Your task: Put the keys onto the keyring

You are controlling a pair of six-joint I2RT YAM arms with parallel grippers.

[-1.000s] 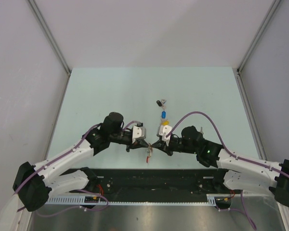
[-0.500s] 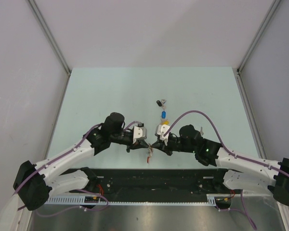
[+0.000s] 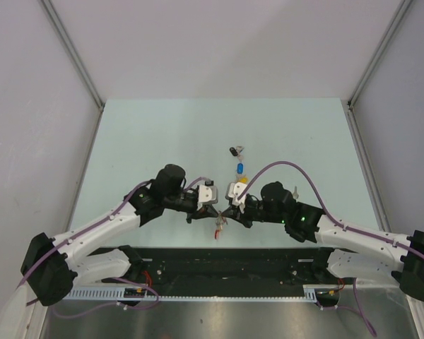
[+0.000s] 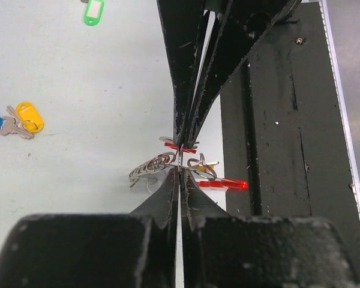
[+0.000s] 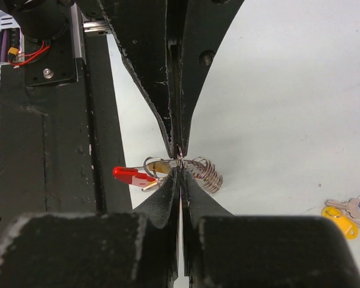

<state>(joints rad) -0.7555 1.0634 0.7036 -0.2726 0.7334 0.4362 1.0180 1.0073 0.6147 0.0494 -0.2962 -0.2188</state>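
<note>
My left gripper point(image 3: 214, 211) and right gripper point(image 3: 228, 212) meet tip to tip just above the table's near edge. Both are shut on the keyring point(image 4: 154, 167), a stretched coil of silvery wire loops; it also shows in the right wrist view point(image 5: 208, 173). A red-tagged key point(image 4: 225, 183) hangs from it by a ring, seen from above point(image 3: 216, 231) too. In the left wrist view my left gripper point(image 4: 180, 170) pinches the wire from below and the right gripper's fingers point(image 4: 189, 90) from above. Yellow point(image 3: 244, 179), blue point(image 3: 239, 168) and black point(image 3: 234, 150) keys lie beyond.
A green-tagged key point(image 4: 93, 12) lies further out on the pale table point(image 3: 162, 134). The black base rail point(image 3: 226, 265) runs just on the near side of the hanging red tag, seen from above. Grey walls stand on both sides, with metal corner posts point(image 3: 71, 53).
The two grippers have hardly moved. The keyring and red-tagged key stay between them.
</note>
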